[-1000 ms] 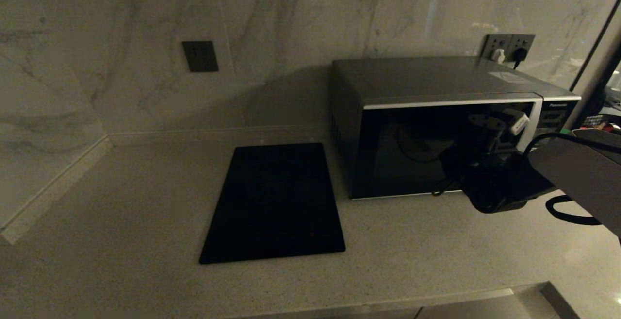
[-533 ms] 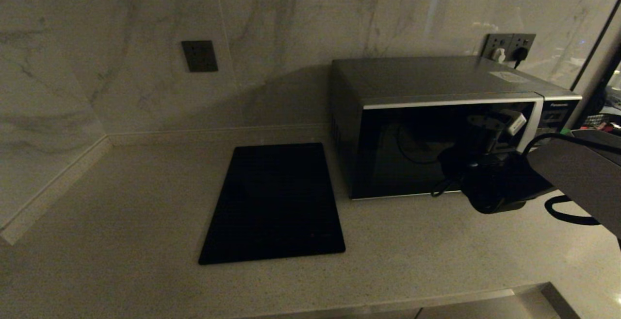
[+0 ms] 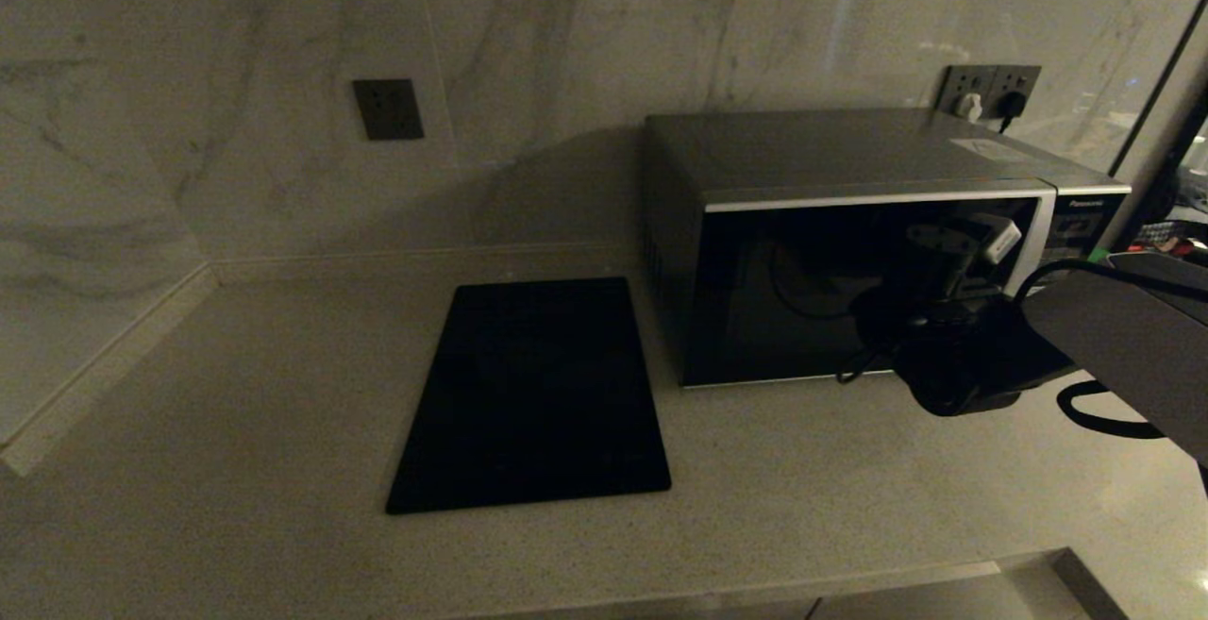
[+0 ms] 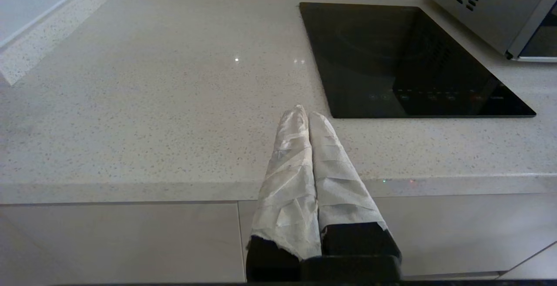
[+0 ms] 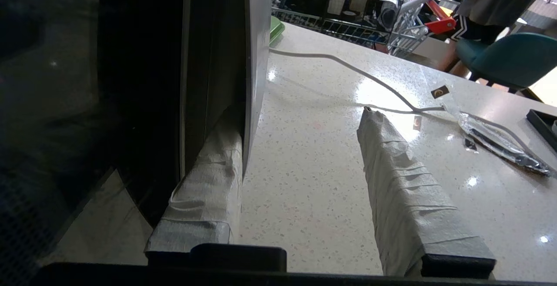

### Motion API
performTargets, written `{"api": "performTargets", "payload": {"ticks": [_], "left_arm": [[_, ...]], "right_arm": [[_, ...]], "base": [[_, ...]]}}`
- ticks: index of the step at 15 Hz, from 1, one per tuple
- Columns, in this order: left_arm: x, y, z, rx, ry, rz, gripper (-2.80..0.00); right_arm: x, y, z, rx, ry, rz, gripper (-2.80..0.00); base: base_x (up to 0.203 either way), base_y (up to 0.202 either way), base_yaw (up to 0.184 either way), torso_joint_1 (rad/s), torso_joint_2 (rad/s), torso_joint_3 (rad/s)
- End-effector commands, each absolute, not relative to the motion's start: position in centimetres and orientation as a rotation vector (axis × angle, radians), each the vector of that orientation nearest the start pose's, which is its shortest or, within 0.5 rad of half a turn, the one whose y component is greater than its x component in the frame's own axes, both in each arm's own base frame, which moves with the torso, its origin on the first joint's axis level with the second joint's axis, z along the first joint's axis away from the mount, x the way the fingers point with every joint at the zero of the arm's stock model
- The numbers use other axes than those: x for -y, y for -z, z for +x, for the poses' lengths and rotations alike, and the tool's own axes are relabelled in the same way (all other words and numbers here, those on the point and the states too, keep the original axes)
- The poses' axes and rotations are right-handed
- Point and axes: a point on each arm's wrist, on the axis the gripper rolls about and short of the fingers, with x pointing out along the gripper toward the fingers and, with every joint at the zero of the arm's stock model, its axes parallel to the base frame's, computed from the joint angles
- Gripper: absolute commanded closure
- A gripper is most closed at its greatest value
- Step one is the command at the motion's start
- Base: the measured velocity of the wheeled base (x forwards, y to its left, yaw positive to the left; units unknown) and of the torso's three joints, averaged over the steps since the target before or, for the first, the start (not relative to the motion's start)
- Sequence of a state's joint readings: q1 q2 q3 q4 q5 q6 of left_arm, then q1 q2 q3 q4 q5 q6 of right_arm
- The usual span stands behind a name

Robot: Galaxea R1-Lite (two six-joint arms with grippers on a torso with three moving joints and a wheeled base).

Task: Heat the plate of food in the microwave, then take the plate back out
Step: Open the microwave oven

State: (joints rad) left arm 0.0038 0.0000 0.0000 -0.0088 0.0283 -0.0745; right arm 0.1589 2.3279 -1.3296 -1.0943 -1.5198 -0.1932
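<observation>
One finger of right gripper [image 5: 300, 146] sits behind microwave [image 3: 849, 242] door handle, other clear, half-open, no clamp; may slip off w/ pull. Left gripper [image 4: 304, 120] pinched empty near counter [image 4: 130, 103] front edge.

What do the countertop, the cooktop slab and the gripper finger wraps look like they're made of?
Countertop: likely quartz or polished stone, pale, speckled, glossy highlights.
Cooktop slab: looks like black glass, smooth, mirrors the microwave.
Fingers of the right gripper and left gripper: wrapped in wrinkled whitish tape or cloth, matte; exact material unclear.
</observation>
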Motion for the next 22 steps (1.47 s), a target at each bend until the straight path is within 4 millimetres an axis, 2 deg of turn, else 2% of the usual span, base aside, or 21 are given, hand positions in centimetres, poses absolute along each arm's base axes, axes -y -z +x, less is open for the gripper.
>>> {"api": "performTargets", "payload": {"ticks": [1, 9, 22], "left_arm": [[-0.1, -7.6, -2.3, 0.009, -0.033, -0.075, 0.0], [-0.1, -7.6, -2.3, 0.009, -0.033, -0.075, 0.0], [-0.1, -7.6, -2.3, 0.009, -0.033, -0.075, 0.0]], "right_arm": [[-5.3, -12.2, 44.1, -0.058, 1.359, -0.079, 0.0], [-7.4, -12.4, 43.5, -0.03, 1.312, -0.05, 0.0], [-7.6, -12.0, 43.7, -0.03, 1.308, -0.05, 0.0]], "base": [[0.0, 0.0, 0.0, 0.0, 0.0, 0.0], [0.0, 0.0, 0.0, 0.0, 0.0, 0.0], [0.0, 0.0, 0.0, 0.0, 0.0, 0.0]]}}
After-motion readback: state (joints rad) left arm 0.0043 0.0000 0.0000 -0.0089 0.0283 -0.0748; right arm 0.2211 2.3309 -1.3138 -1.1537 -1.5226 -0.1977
